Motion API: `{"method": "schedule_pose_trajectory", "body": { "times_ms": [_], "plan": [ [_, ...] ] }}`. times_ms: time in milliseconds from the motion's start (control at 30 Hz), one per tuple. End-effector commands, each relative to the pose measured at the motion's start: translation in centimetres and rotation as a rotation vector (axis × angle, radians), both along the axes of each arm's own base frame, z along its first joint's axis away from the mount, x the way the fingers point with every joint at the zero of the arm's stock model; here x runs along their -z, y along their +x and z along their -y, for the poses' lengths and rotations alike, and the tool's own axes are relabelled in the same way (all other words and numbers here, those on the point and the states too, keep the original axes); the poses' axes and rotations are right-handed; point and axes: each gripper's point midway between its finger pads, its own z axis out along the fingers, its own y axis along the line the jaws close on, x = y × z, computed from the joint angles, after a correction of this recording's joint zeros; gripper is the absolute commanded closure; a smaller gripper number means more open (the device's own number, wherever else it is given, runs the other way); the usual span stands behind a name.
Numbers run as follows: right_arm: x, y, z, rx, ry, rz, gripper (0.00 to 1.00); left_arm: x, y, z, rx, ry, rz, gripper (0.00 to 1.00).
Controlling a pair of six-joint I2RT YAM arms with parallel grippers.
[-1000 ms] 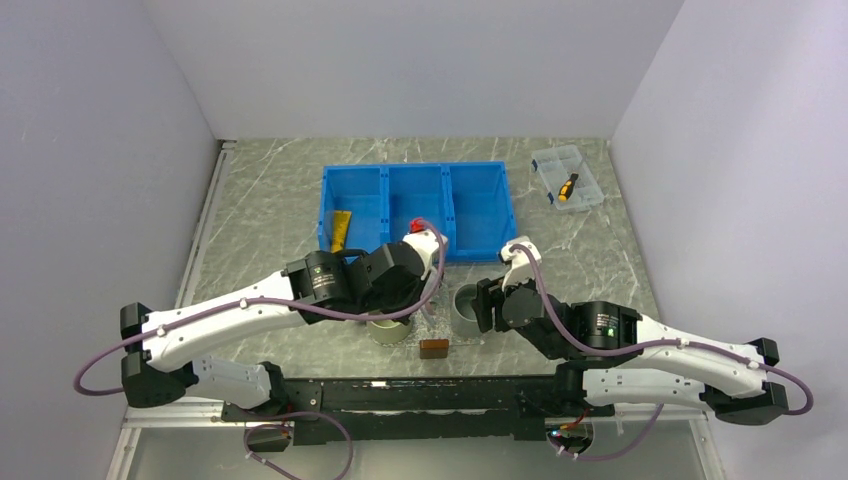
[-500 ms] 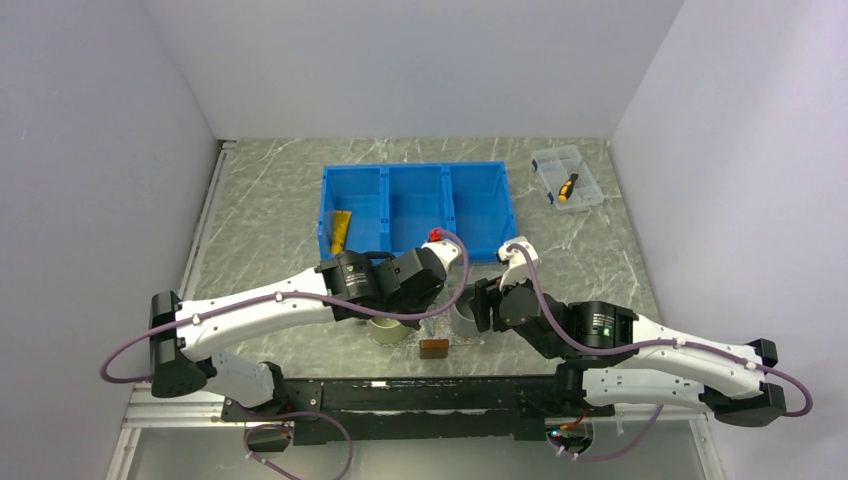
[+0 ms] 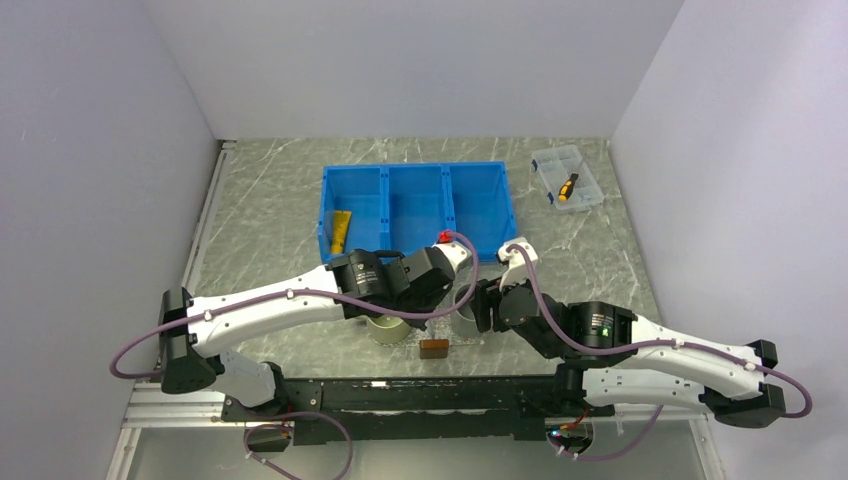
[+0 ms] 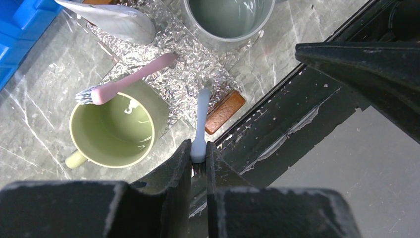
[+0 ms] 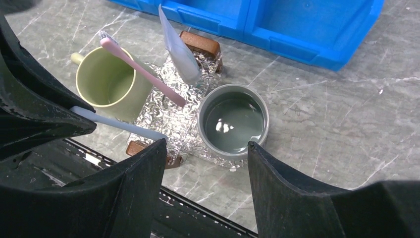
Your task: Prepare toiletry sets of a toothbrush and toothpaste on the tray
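Note:
My left gripper (image 4: 198,151) is shut on the bristle end of the pale blue-white toothbrush (image 4: 201,119). The brush's handle points out over the near end of the silver crinkled tray (image 4: 190,74), by its brown block handle (image 4: 225,112). The brush also shows in the right wrist view (image 5: 119,124). A pink toothbrush (image 5: 143,72) lies across the green mug (image 5: 106,82) with its handle on the tray (image 5: 163,114). The white toothpaste tube (image 5: 178,47) stands tilted at the tray's far end. My right gripper (image 5: 205,148) is open and empty, above the grey mug (image 5: 233,121).
The big blue three-compartment bin (image 3: 418,205) lies behind the tray, with a yellow item (image 3: 340,230) in its left compartment. A clear lidded box (image 3: 567,178) sits at the back right. The black rail (image 3: 400,385) runs along the table's near edge.
My left arm has moved a little to the right with the pale toothbrush. The right arm has hardly moved.

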Motion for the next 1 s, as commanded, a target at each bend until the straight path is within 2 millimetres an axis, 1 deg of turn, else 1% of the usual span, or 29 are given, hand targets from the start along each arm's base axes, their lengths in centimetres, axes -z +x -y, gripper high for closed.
{"method": "schedule_pose_trajectory", "body": {
  "times_ms": [0, 433, 633, 967],
  "plan": [
    [-0.7, 0.2, -0.1, 0.009, 0.044, 0.009, 0.37, -0.9, -0.2, 0.9, 0.028, -0.023, 0.004, 1.00],
    [-0.2, 0.0, 0.1, 0.012, 0.054, -0.003, 0.37, 0.7, -0.4, 1.7, 0.042, 0.014, -0.014, 1.00],
    [-0.1, -0.1, 0.2, 0.013, 0.055, -0.006, 0.37, 0.7, -0.4, 1.8, 0.049, 0.026, -0.013, 1.00],
    [0.1, -0.1, 0.2, 0.012, 0.053, -0.007, 0.36, 0.9, -0.6, 1.2, 0.056, 0.060, -0.014, 1.00]
  ]
}}
